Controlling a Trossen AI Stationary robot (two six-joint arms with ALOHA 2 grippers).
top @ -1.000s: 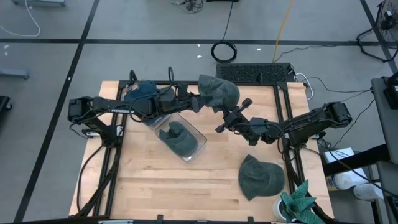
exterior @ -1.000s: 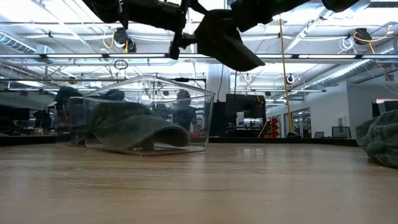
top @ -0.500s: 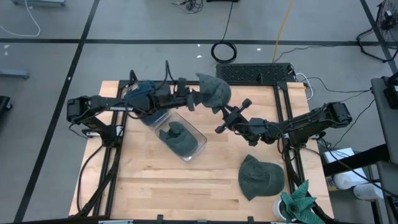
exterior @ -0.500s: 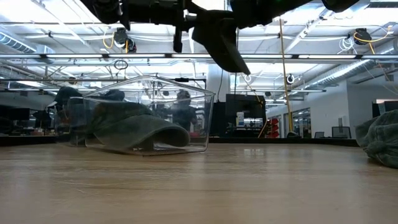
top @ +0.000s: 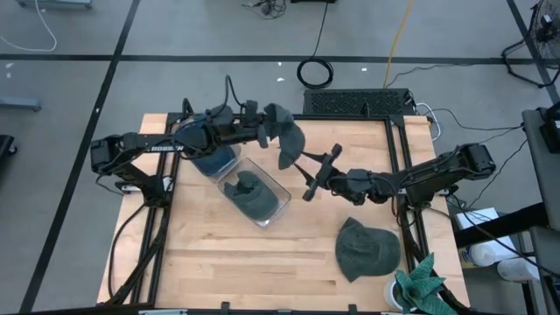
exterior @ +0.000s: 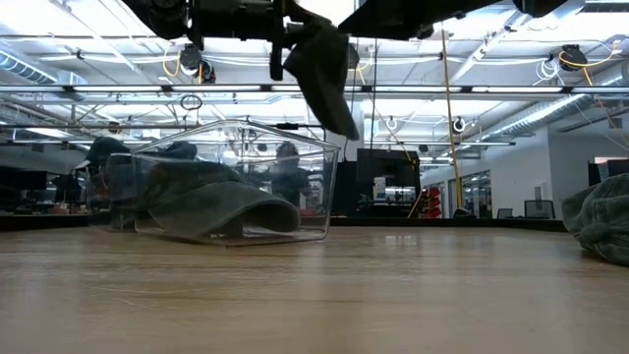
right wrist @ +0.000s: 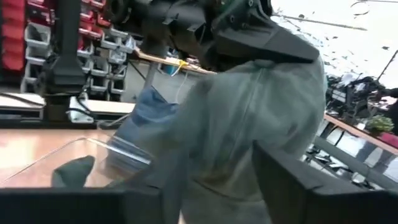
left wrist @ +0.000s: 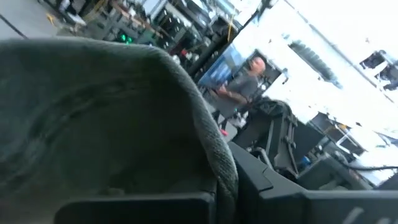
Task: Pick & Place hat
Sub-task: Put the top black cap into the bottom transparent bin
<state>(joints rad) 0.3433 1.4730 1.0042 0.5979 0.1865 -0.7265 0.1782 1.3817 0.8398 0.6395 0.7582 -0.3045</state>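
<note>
A dark green hat (top: 285, 140) hangs in the air over the table's far middle, with my left gripper (top: 261, 133) shut on it. In the low view the hat (exterior: 326, 74) droops above the far right end of a clear container (top: 282, 198). My right gripper (top: 315, 173) stands open just right of and nearer than the hat, touching nothing. In the right wrist view the hat (right wrist: 249, 124) hangs beyond its spread fingers. My left gripper pinches the hat's upper edge (right wrist: 252, 65) between its two fingers. They come level from the table's left. The hat hangs slack below them, clear of the table and the container.
The container holds another green hat (top: 248, 192). A third hat (top: 367, 249) lies on the table near the front right. A blue cloth thing (top: 210, 150) sits under my left arm. A green potted plant is at the front right corner. A person (left wrist: 252, 74) stands beyond the table.
My left gripper has taken hold of the hat and risen a little. My right gripper has opened, let the hat go and rolled. The hat, held out between both arms before, now hangs down from the left gripper alone.
</note>
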